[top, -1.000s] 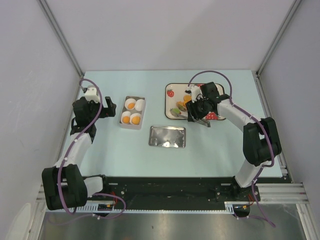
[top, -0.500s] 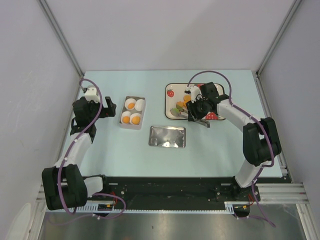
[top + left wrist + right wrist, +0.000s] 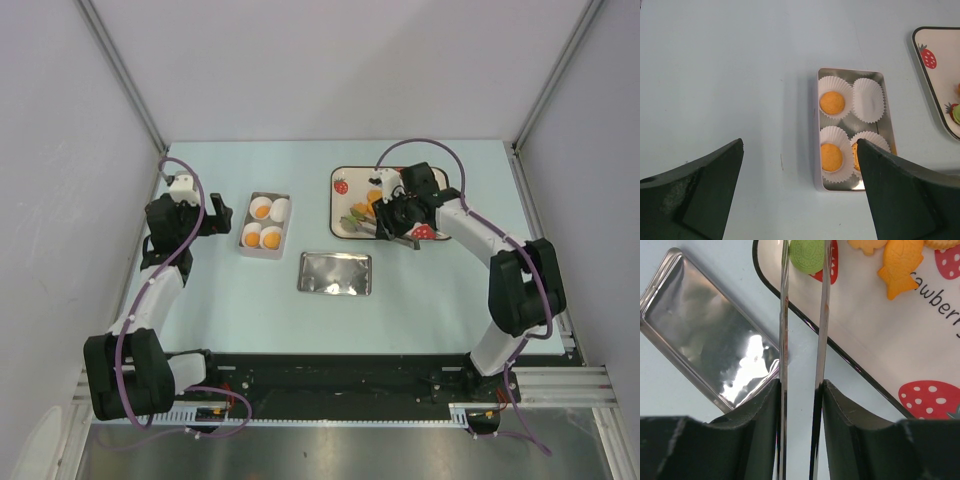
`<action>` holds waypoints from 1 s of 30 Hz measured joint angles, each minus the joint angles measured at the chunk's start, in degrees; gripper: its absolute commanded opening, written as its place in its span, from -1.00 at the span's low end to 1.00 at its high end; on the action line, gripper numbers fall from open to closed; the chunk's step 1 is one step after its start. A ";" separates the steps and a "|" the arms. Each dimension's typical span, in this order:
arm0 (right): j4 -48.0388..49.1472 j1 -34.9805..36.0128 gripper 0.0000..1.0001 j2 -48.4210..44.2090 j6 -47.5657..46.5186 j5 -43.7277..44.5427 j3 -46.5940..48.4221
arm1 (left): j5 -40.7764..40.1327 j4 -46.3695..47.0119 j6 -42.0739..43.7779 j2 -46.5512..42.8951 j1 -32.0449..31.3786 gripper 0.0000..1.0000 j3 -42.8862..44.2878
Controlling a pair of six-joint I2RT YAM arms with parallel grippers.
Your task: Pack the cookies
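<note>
Three round orange cookies [image 3: 832, 102] lie in white paper cups inside a small metal tin [image 3: 818, 150]; the fourth cup [image 3: 868, 100] holds nothing. The tin also shows in the top view [image 3: 265, 225]. My left gripper [image 3: 800, 145] is open and empty, hovering near the tin [image 3: 210, 218]. My right gripper [image 3: 800, 390] is shut on metal tongs [image 3: 784, 315], over the near edge of the strawberry tray [image 3: 390, 222]. The tong blades stand on either side of a round green biscuit [image 3: 806, 255] on the tray [image 3: 875, 345]. Orange biscuits [image 3: 900, 265] lie further in.
A shiny metal lid [image 3: 335, 272] lies on the table near the tray's front left corner; it also shows in the right wrist view [image 3: 700, 340]. Grey walls close in the table on three sides.
My right gripper has shifted slightly back and right over the tray with the tongs. The left arm has not moved.
</note>
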 measured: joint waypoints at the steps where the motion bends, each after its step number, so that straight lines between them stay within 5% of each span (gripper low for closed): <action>1: -0.04 0.00 -0.28 -0.31 0.00 0.00 0.11 | 0.00 0.00 0.00 0.00 0.00 0.99 0.00; 19: -3.48 4.37 -0.24 -0.94 1.09 0.63 14.60 | 0.02 0.02 -0.02 0.00 0.00 1.00 0.00; 30: -4.81 12.37 -0.24 11.72 1.55 1.92 30.27 | 0.00 0.04 -0.02 0.00 0.00 0.99 0.00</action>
